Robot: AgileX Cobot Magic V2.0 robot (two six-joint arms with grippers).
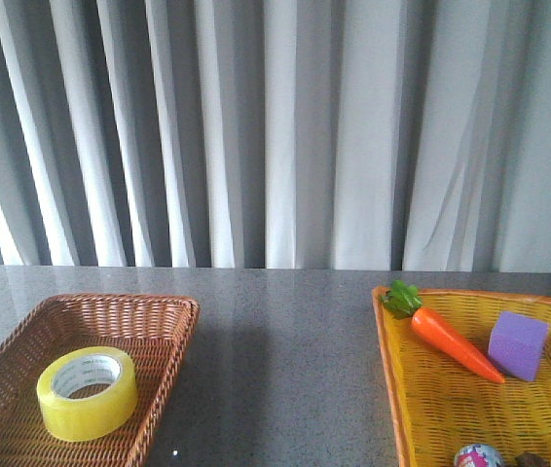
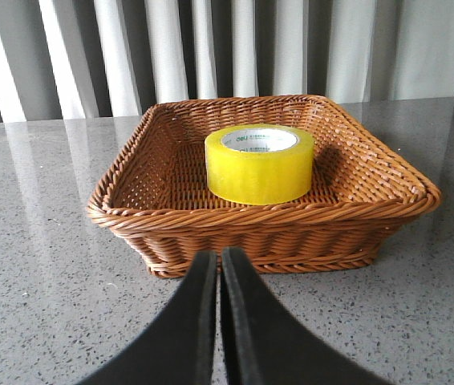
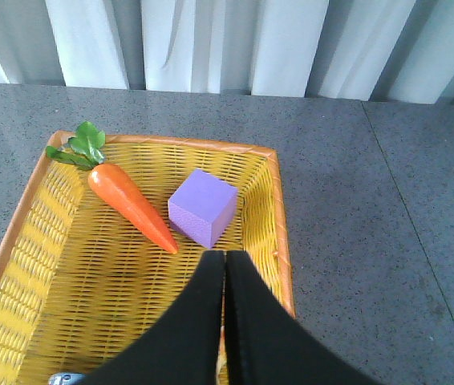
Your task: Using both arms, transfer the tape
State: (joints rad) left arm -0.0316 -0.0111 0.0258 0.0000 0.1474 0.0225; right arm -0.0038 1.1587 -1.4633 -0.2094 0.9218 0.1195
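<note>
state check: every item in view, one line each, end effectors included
tape: lying flat in brown wicker basket, ungrasped
left end effector: shut, empty, short of the brown basket
right end effector: shut, empty, over yellow basket
toy carrot: lying in yellow basket
purple block: resting in yellow basket beside the carrot
colourful ball: in yellow basket, partly cut off

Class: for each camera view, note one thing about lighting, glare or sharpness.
Front view: soft, slightly hazy; the tape casts little shadow. Left wrist view: curtain stripes glare on the table. Right wrist view: carrot crisp, the closed fingers blurred.
</note>
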